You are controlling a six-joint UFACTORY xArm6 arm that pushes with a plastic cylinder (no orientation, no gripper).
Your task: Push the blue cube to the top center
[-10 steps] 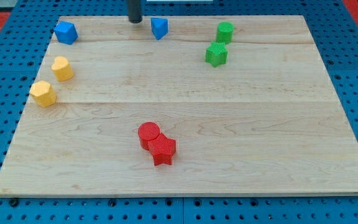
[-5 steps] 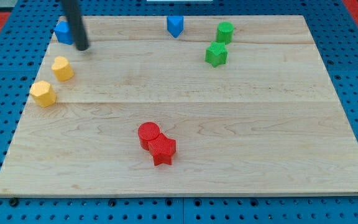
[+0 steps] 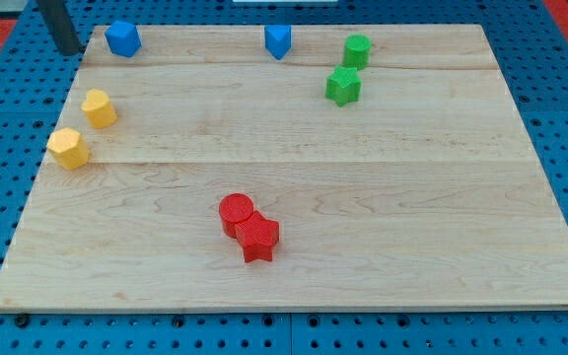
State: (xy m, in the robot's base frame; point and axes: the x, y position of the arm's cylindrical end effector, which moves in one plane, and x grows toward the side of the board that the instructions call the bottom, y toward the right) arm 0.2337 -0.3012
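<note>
The blue cube (image 3: 122, 38) sits near the top left corner of the wooden board (image 3: 294, 286). My tip (image 3: 68, 49) is to the cube's left, just past the board's left edge, with a small gap between them. A second blue block (image 3: 278, 41), with a pointed shape, sits at the top centre of the board.
A green cylinder (image 3: 357, 50) and a green star (image 3: 343, 86) sit at the upper right. Two yellow blocks (image 3: 99, 107) (image 3: 68, 148) lie by the left edge. A red cylinder (image 3: 235, 211) touches a red star (image 3: 257, 237) at the lower centre.
My tip nudged the pointed blue block right at the top centre, then swept to the top left. The blue cube has shifted right and up; my tip now stands left of it.
</note>
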